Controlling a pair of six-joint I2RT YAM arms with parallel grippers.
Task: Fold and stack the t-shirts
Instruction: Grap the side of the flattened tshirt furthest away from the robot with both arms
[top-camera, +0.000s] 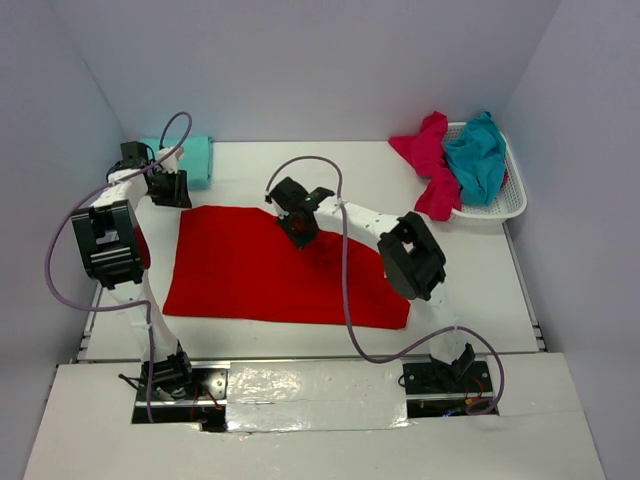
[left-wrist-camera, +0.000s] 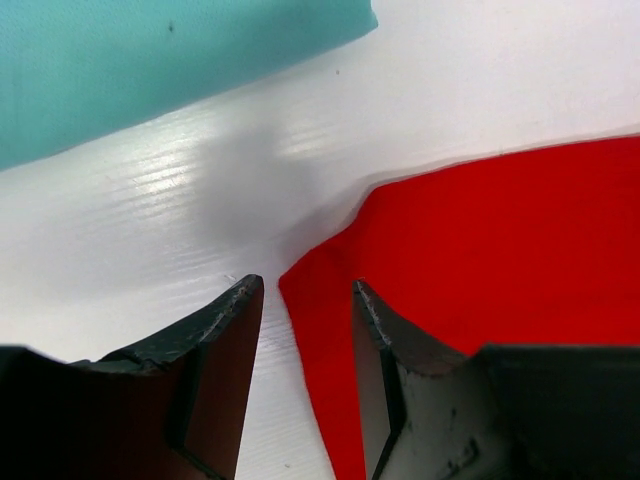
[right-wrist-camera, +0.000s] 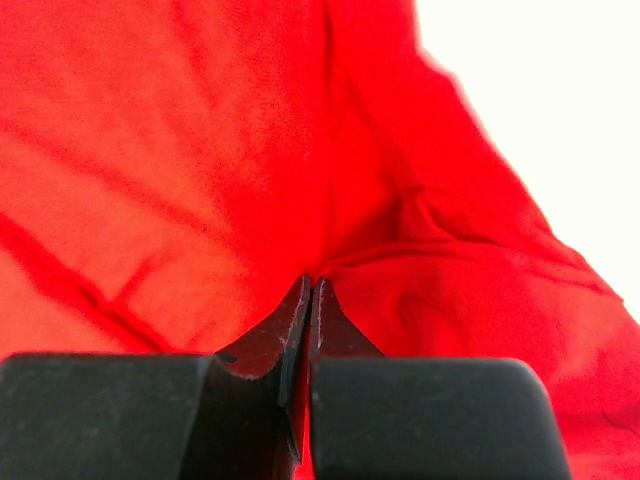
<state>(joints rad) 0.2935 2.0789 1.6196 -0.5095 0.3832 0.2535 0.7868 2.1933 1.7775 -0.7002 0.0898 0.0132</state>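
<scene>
1. Top external view: the red shirt (top-camera: 250, 270) lies spread flat on the tabletop (top-camera: 480, 280). It reaches from my left gripper (top-camera: 168, 190) to past my right gripper (top-camera: 299, 226), and I see no fold in it.
2. My right gripper is down on the shirt a little in from its far edge, about midway along it. In the right wrist view its jaws are pressed together with a pinch of red cloth bunched at the tips (right-wrist-camera: 308, 290).
3. My left gripper (left-wrist-camera: 305, 290) is at the shirt's far left corner. Its jaws are apart and the corner of cloth lies between them, not clamped.
4. Just beyond my left gripper sits a folded teal shirt (top-camera: 195, 160). I judge that one finished and the base of the stack.
5. Well off to the right of my right gripper, the basket (top-camera: 510, 205) holds a crumpled magenta shirt (top-camera: 428, 160) and a loose teal shirt (top-camera: 478, 155). The magenta one spills over the rim.
6. I judge the task to be at an early stage. One shirt is folded and the red one is only being taken up. The two in the basket are untouched, and nothing has yet been laid on the teal one.
</scene>
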